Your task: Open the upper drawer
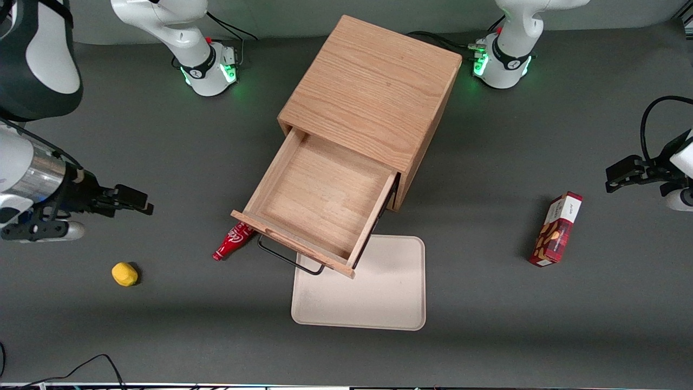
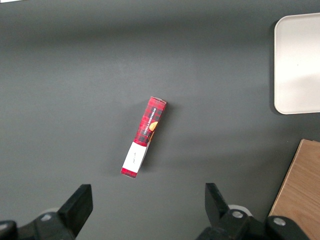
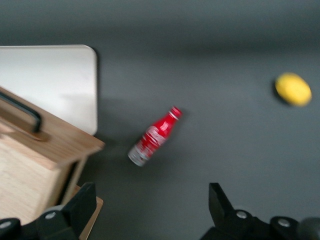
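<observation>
The right arm's black two-finger gripper [image 1: 130, 199] hangs over bare dark grey tabletop [image 1: 162, 325] near the working arm's end edge, its fingers [image 3: 75, 207] spread wide apart and holding nothing — open table lies all round it. The arm reaches in from that end edge with the fingers pointing almost straight down at the table. Nearest to it, closer to the front camera's edge, sits a small yellow rounded lump [image 1: 124, 274], alone on the surface. Further toward the middle lies a small red bottle with a white logo [image 1: 233, 241], on its side, its base tucked under the corner of the shallow light-oak upper drawer [image 1: 319, 200]. That drawer stands pulled far out of the light-oak cube cabinet [image 1: 373, 86] at mid-table, its inside bare, its thin black wire handle [image 1: 289, 259] overhanging a cream rounded-corner tray [image 1: 379, 303]. A red plaid carton [image 1: 556, 228] lies toward the parked arm's end.
</observation>
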Tool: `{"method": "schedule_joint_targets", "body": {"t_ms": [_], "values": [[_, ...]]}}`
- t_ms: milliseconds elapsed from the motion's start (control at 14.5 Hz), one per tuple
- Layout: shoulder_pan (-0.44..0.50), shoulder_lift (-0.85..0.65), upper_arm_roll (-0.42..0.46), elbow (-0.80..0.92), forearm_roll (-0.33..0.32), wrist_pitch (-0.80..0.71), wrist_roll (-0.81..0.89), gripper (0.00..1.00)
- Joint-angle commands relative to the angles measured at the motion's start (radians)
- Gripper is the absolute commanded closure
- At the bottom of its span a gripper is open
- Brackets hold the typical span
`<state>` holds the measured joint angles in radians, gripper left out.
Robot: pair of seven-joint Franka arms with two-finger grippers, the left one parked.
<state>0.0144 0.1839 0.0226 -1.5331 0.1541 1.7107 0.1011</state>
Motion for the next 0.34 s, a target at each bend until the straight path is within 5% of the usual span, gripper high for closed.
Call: {"method": "schedule_joint_targets", "body": {"t_ms": [0,138,276], "values": [[-0.039,-0.161,0.022,-0.170,-0.109,0.015,0.057,0.00],[-0.039,-0.178,0.057,-0.153,-0.215,-0.028,0.064,0.00],[-0.045,-0.178,0.059,-0.122,-0.223,-0.066,0.100,0.00]]}}
